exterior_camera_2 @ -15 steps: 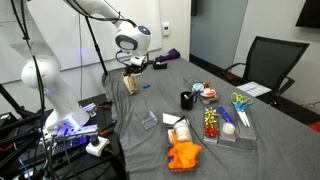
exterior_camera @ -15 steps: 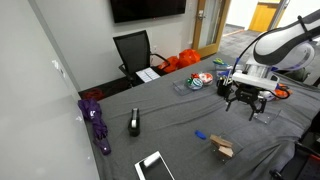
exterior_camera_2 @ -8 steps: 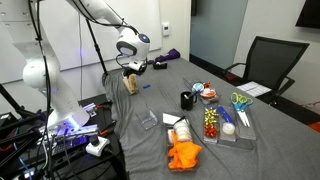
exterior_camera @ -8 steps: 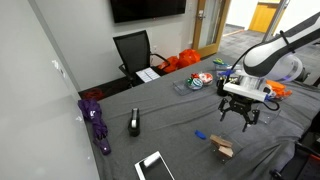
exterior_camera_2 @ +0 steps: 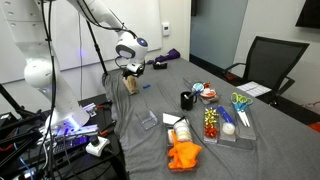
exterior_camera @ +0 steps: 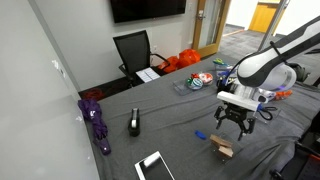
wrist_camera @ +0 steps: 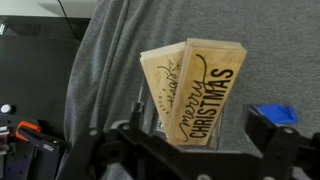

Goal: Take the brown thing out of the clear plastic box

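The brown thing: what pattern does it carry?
The brown thing is pale tan with dark "Merry Christmas" lettering; clearest in wrist view.

In an exterior view the camera sits high off the near end of the grey cloth-covered counter [exterior_camera: 170, 120]. It faces along the counter toward the black office chair [exterior_camera: 135, 50] and the dark wall screen [exterior_camera: 148, 8] at far. The black robot hand [exterior_camera: 232, 122] stands right, at middle range.

In an exterior view the camera sits lower, at another side of the counter [exterior_camera_2: 280, 130]. Here the hand [exterior_camera_2: 130, 78] is just left of centre and the chair [exterior_camera_2: 265, 60] far right.

Both exterior views share counter, chair, hand and the tan wooden lettered block [exterior_camera: 222, 149].

The wrist view looks down at close range on that block [wrist_camera: 195, 90] and the grey cloth.
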{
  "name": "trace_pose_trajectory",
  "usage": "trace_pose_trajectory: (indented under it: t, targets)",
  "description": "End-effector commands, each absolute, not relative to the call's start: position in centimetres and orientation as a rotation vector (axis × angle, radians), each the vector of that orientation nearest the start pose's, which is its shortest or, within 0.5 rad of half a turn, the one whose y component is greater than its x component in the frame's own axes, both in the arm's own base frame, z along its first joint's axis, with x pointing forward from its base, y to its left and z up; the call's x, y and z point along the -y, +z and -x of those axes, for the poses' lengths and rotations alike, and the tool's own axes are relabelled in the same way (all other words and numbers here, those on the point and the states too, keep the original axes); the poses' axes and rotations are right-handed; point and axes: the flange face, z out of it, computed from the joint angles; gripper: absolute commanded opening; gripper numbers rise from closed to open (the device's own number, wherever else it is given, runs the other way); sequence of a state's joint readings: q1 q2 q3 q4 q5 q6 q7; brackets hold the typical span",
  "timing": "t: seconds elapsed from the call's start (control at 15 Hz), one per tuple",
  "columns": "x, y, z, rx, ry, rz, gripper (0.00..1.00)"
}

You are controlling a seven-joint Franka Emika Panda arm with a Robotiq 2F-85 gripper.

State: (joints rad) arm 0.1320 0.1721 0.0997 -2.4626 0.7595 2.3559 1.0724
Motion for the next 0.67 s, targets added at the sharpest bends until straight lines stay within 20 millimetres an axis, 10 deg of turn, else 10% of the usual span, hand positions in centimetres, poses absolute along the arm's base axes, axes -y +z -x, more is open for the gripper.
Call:
trace_pose_trajectory:
  t: [0.0, 0.47, 0.6]
  targets:
    - [-12.7, 19.9, -44.0, -1.935, 0.679, 2.071, 1.00]
    - [-13.6, 18.8, -43.8, -1.965, 0.644, 2.057, 1.00]
    - [-13.7, 18.6, -43.7, -1.967, 0.641, 2.061, 0.74]
